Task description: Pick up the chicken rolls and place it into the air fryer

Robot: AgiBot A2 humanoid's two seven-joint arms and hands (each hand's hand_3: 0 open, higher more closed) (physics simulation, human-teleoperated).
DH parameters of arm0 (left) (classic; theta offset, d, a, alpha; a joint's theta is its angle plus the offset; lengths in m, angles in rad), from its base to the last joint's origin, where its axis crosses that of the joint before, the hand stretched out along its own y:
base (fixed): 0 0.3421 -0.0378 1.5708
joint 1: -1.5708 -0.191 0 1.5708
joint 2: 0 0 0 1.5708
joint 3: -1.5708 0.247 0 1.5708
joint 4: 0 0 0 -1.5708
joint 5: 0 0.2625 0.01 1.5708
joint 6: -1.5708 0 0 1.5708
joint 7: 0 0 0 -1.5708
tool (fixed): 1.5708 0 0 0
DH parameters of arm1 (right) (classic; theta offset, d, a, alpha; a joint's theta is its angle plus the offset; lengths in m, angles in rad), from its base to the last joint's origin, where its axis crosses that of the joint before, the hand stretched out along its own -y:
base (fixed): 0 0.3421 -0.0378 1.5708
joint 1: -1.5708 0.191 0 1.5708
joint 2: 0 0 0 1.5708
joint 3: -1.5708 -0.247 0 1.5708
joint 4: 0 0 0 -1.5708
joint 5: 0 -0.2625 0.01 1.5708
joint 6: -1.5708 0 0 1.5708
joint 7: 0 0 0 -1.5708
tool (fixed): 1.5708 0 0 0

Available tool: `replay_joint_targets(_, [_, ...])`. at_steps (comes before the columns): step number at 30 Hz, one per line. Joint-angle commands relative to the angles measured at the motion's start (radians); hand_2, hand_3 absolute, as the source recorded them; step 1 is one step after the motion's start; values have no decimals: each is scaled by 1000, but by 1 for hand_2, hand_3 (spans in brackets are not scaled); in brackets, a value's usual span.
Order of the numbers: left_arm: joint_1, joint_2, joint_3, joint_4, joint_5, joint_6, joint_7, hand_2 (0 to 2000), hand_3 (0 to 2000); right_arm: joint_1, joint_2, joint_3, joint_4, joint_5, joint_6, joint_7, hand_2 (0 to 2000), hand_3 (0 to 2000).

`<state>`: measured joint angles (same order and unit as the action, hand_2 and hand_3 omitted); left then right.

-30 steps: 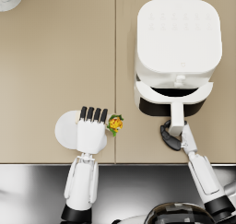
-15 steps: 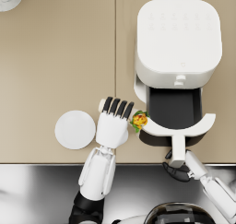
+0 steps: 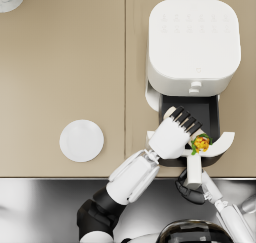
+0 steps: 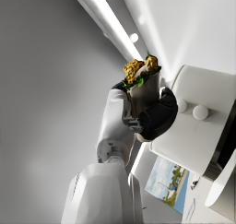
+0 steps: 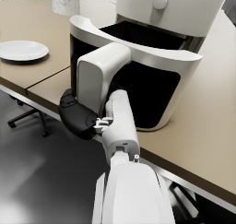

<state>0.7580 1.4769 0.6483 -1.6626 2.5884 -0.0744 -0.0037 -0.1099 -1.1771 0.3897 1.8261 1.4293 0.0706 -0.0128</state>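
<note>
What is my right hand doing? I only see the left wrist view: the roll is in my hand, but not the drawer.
Observer: In the right wrist view, your right hand grips the air fryer drawer's handle, and the drawer is pulled out.
Operator: Is the roll over the opening?
Observer: In the head view, your left hand holds the chicken roll above the front end of the open drawer, close to its front rim.
Operator: Is anything already inside the drawer?
Observer: The part of the basket that the head view shows behind your hand looks dark and bare; the hand hides the rest.
Operator: And the plate?
Observer: The white plate sits bare on the table, off to your left.
</note>
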Motion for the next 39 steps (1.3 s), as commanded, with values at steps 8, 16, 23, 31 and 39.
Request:
replay_joint_targets(8, [71,92,-32,209,-3,4,1,2000,2000,-72,-53,-67,64,0,85,-9,2000,2000])
replay_joint_targets(16, [-71,1,-88,4,-2,42,2,0,0,-75,-65,-112,90,-2,204,-5,2000,2000])
replay_joint_targets(23, [-317,-249,-279,-345,-2,71,4,0,0,-48,-129,365,140,-1,231,3,2000,2000])
replay_joint_targets(31, [-441,-326,-406,-398,-3,74,4,0,0,18,-284,133,78,0,260,-2,2000,2000])
replay_joint_targets(39, [-518,-350,-691,-397,-3,74,4,0,0,24,-313,-240,-58,6,328,-14,2000,2000])
